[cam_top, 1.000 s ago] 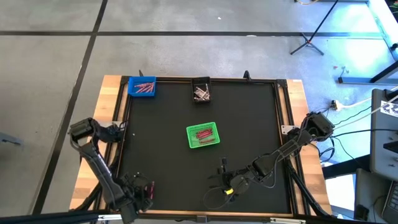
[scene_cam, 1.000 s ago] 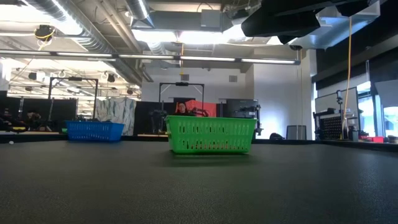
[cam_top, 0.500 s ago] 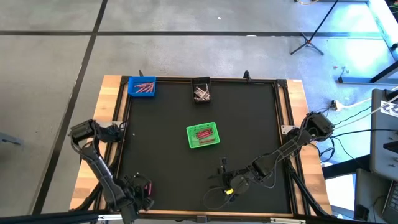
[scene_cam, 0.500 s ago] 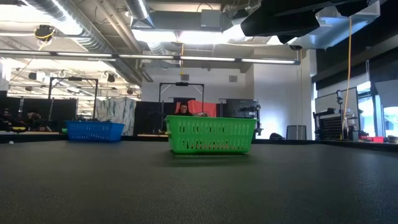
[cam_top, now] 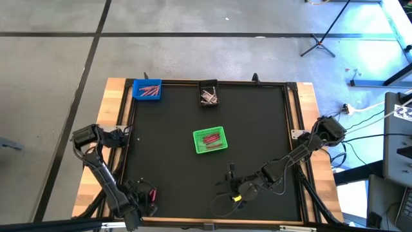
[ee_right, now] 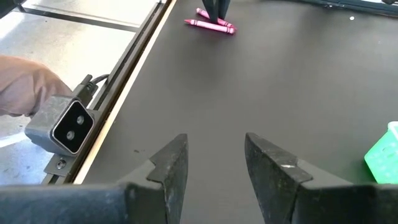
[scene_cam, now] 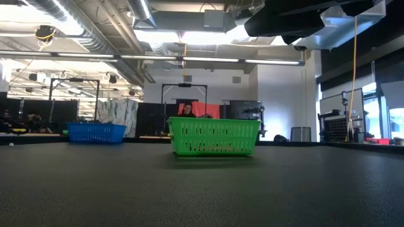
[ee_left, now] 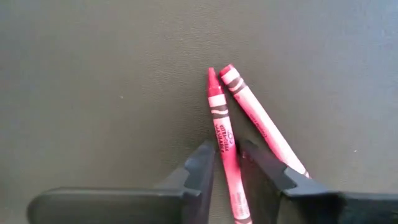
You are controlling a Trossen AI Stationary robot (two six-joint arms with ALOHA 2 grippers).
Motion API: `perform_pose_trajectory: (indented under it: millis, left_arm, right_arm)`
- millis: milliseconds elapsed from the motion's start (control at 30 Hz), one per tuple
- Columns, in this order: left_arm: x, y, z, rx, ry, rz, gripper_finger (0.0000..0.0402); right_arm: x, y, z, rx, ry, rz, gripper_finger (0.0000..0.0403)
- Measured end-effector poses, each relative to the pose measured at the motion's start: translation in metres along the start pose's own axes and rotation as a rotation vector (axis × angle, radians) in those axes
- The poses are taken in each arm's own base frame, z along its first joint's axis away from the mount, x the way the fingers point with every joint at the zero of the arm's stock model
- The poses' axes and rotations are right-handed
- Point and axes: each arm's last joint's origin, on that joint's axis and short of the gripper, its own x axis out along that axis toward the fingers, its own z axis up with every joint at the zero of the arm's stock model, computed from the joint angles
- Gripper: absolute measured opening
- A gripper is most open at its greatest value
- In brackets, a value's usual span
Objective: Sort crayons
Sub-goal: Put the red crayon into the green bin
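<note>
From above, you see the black table mat (cam_top: 257,129) carrying three small bins: a blue bin (cam_top: 147,89) at the far left corner with pinkish crayons in it, a black bin (cam_top: 208,94) along the far edge with pale sticks inside, and a green bin (cam_top: 210,140) near the middle holding red-pink crayons. Your left gripper (cam_top: 147,196) sits low at the near left corner of the mat, right over a spot of pink. Your right gripper (cam_top: 233,182) rests near the front edge, right of centre, well apart from every bin.

At table height, you see the green bin (scene_cam: 214,137) straight ahead and the blue bin (scene_cam: 96,132) farther off to its left; your right gripper shows in part, dark at the top right.

Through the left wrist camera, your left gripper (ee_left: 226,163) has its fingers (ee_left: 200,168) closed in on a red crayon (ee_left: 224,140), one on each side of its shaft, on the mat. A second pink crayon (ee_left: 263,129) lies just beside it, tips nearly meeting, outside the jaws.

Through the right wrist camera, your right gripper (ee_right: 214,163) has its jaws apart with nothing between them, above bare mat. Far across the mat you see the two crayons (ee_right: 209,24) beneath the other arm's fingers, and a corner of the green bin (ee_right: 384,159) at the edge.
</note>
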Motion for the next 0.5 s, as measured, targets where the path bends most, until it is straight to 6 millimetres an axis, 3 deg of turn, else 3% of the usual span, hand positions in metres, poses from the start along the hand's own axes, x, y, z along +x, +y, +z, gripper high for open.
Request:
perform_pose_trajectory:
  millis: [233,500]
  left_arm:
    - [0.0000,0.0004,0.0002,0.055,-0.004,0.003,0.0011]
    - [-0.0003,0.0006,0.0005,0.087,-0.005,0.003,0.0011]
  right_arm:
    - [0.0000,0.0000,0.0000,0.001,0.000,0.000,0.0159]
    - [0.0000,0.0000,-0.0001,0.003,0.001,0.000,0.0159]
